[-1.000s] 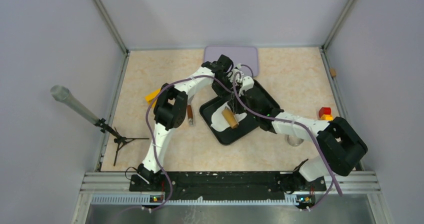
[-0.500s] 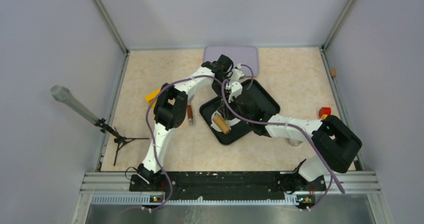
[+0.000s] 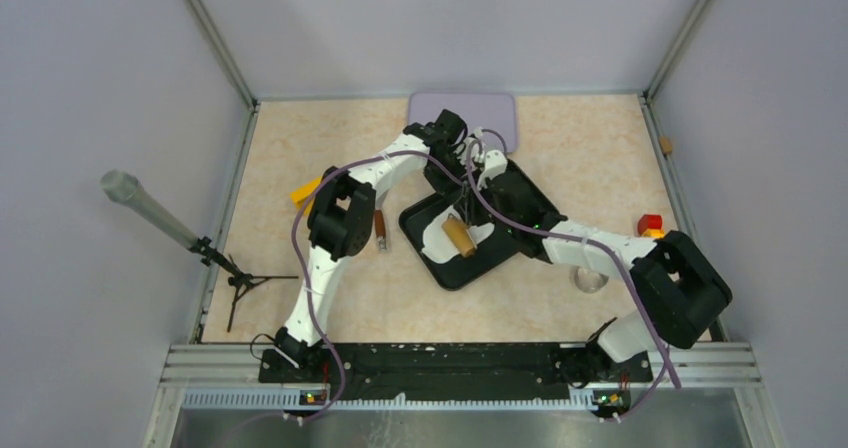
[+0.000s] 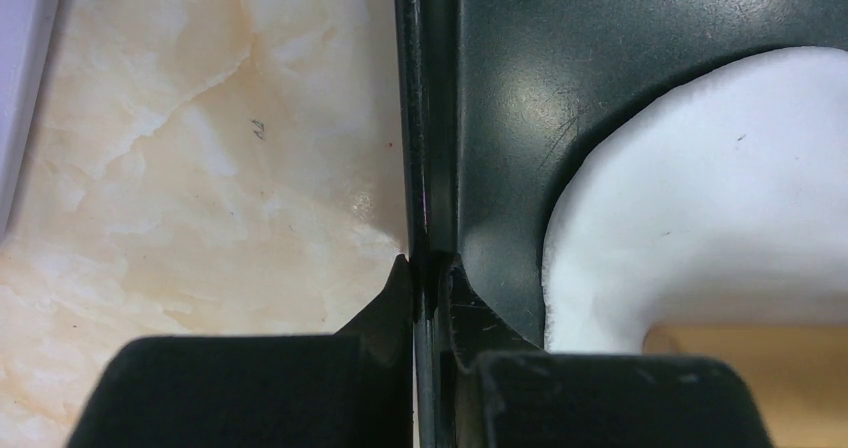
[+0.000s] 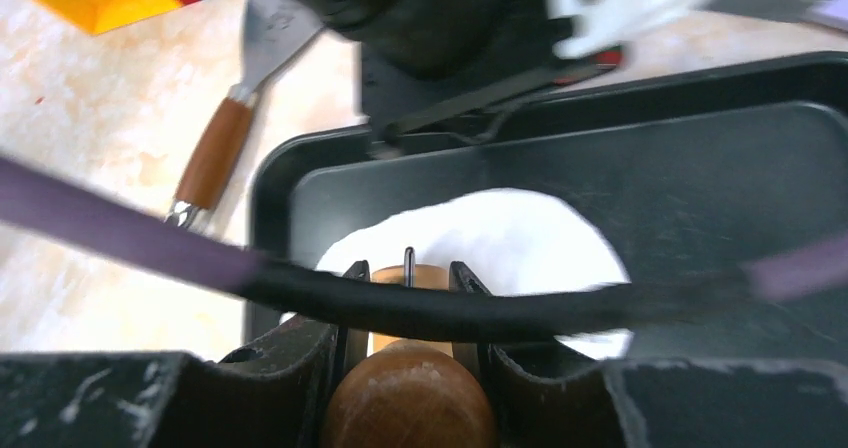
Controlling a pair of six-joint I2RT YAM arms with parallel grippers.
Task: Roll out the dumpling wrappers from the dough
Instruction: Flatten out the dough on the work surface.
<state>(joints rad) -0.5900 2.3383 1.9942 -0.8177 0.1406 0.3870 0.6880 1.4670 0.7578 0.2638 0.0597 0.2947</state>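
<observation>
My left gripper [image 4: 428, 273] pinches the rim of the black tray [image 4: 425, 118], steadying it | my right gripper [image 5: 410, 273] clamps the wooden rolling pin [image 5: 408, 403] across the flattened dough [image 5: 520, 238] inside, to thin it.

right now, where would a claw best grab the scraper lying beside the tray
Take the scraper by its wooden handle, coming straight down with the jaws across its width. It lies flat on the table beside the tray; the handle is rounded and thick, while the metal blade is thin and probably too flat to pinch.
</observation>
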